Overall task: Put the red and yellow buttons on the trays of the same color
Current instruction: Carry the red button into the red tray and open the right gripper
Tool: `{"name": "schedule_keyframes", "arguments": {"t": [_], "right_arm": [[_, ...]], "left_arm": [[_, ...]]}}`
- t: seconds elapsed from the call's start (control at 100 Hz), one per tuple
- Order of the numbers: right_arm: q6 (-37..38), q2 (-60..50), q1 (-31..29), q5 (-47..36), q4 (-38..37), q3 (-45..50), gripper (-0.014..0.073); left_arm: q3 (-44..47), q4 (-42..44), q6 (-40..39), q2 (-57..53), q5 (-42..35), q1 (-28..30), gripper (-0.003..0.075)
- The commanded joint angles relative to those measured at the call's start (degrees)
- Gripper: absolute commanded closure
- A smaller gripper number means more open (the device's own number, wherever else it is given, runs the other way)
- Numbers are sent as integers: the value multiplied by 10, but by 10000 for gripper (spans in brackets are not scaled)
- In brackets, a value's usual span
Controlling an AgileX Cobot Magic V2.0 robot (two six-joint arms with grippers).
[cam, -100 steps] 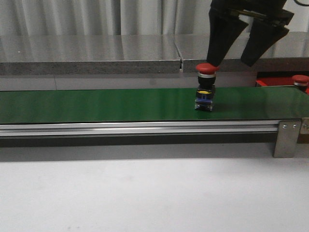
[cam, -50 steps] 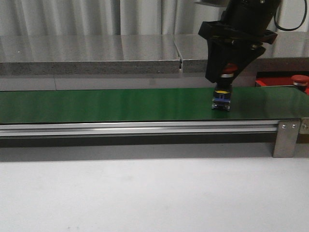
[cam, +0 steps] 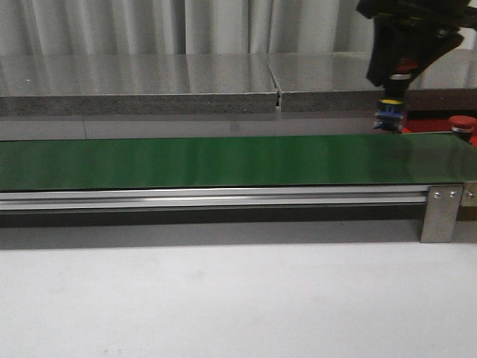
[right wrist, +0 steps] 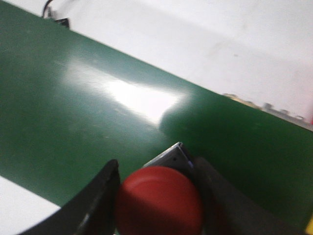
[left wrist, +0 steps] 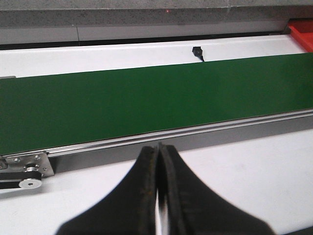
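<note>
Where grey curtains hang, green belt [cam: 209, 160] (glossy), stone counter [cam: 141, 82] behind.

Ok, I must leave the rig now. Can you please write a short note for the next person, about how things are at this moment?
Right gripper: shut on the red button, held above the green belt at its right end.
Left gripper: shut, empty, near the belt's front edge.
Done: one other red button already sits on the red tray.
Left: set the held button on the red tray. Only a small part of something yellow is in view.
</note>
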Motion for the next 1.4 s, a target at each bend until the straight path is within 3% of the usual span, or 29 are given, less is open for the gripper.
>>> {"name": "schedule_keyframes", "arguments": {"t": [0.0, 0.23, 0.47, 1.24, 1.39], "right_arm": [[2, -35, -35, -22, 6, -19, 413], [2, -35, -128, -38, 6, -19, 413], [28, -24, -187, -75, 6, -17, 413], [34, 99, -193, -161, 28, -17, 413], [34, 110, -193, -162, 49, -17, 349]], "left_arm": [[-15, -14, -2, 1, -36, -5, 739], [-15, -14, -2, 1, -36, -5, 739], [-15, -14, -2, 1, -36, -5, 739], [-15, -14, -2, 1, -36, -5, 739], [-15, -14, -2, 1, -36, -5, 739]]}}
